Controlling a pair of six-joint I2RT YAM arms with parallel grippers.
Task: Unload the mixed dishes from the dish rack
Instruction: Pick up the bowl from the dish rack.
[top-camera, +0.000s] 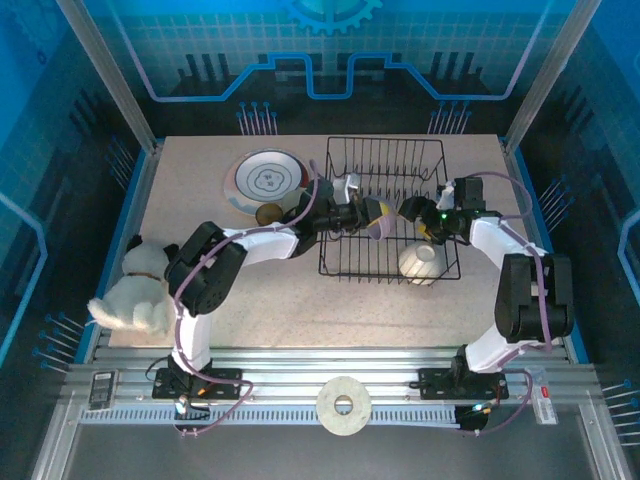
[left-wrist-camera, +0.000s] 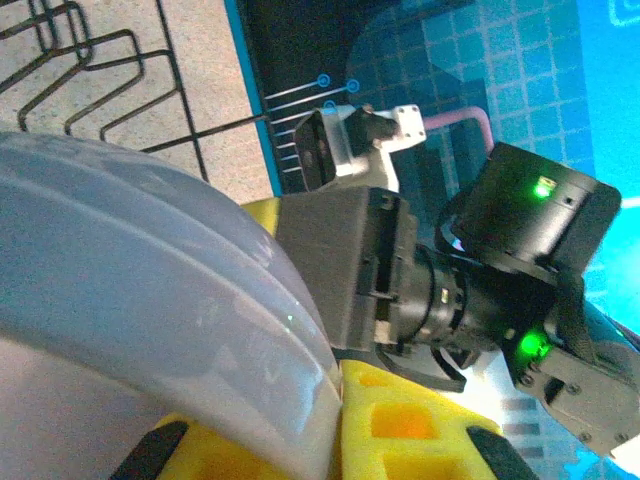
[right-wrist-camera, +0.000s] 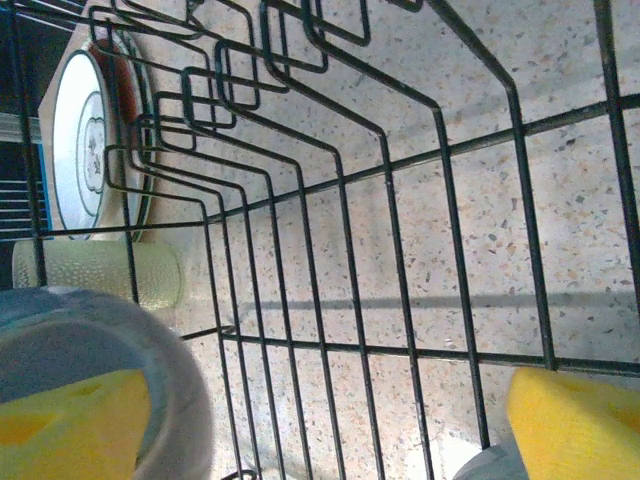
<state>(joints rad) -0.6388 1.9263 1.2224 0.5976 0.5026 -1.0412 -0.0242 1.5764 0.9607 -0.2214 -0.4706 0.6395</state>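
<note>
The lavender bowl (left-wrist-camera: 130, 300), pinched by the left gripper (top-camera: 372, 212) beside the wide-open, empty right gripper (right-wrist-camera: 320, 425), should be lifted clear of the dish rack (top-camera: 385, 141) toward nine o'clock.

- Speckled beige table (top-camera: 300, 300).
- Black wire dish rack (top-camera: 385, 158) stands near the far right corner.
- Floral plate (top-camera: 265, 180) lies by the far edge, with a small cup (top-camera: 268, 213) just beside it.
- White plush toy (top-camera: 135, 295) sits at the left edge.

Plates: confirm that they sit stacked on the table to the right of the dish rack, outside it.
Wrong side. The plates sit stacked on the table to the left of the dish rack, outside it, as the top external view shows.
</note>
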